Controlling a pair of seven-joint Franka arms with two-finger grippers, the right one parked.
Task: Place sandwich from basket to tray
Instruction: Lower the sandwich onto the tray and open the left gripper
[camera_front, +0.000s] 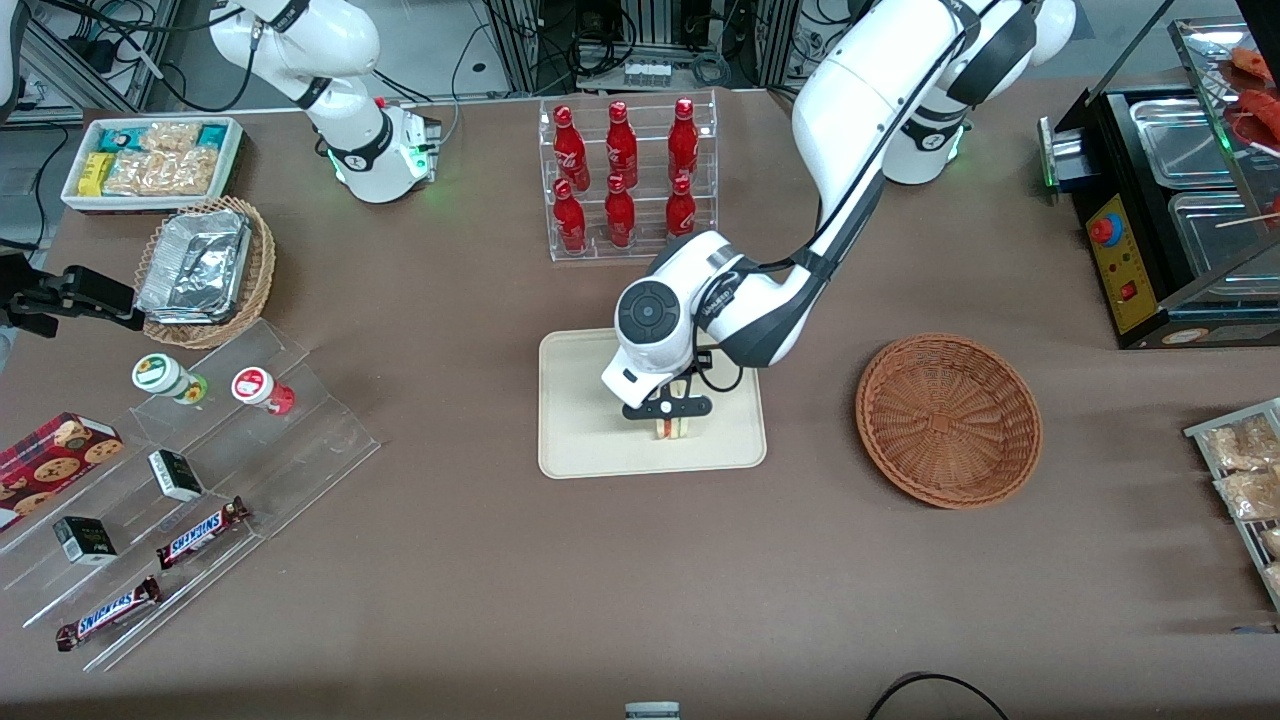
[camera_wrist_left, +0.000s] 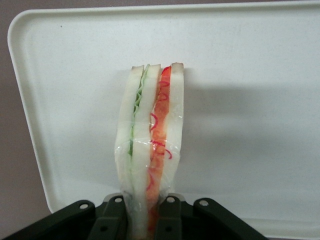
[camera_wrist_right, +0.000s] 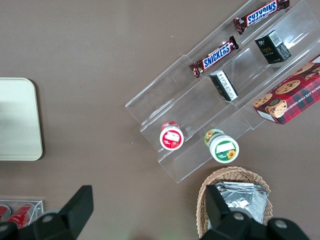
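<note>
Brown table (camera_front: 480, 600): basket (camera_front: 948, 420) emptied, sandwich (camera_front: 674, 428) over tray (camera_front: 590, 450), clamped in gripper (camera_front: 672, 412); release pending.

The hand (camera_front: 673, 412) hides the sandwich's (camera_front: 672, 428) top (front view).

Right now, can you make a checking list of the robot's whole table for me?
Surface: brown table, no spills seen.
Job's things: sandwich held upright over the tray; basket holds nothing.
Clutter: red bottles rack, foil-tray basket, snack bin, Snickers bars on clear steps.
Tool: left arm's tool over the tray, shut on the sandwich.
Cables: black cable at the table edge nearest the front camera.
Surroundings: black warmer machine toward the working arm's end.
</note>
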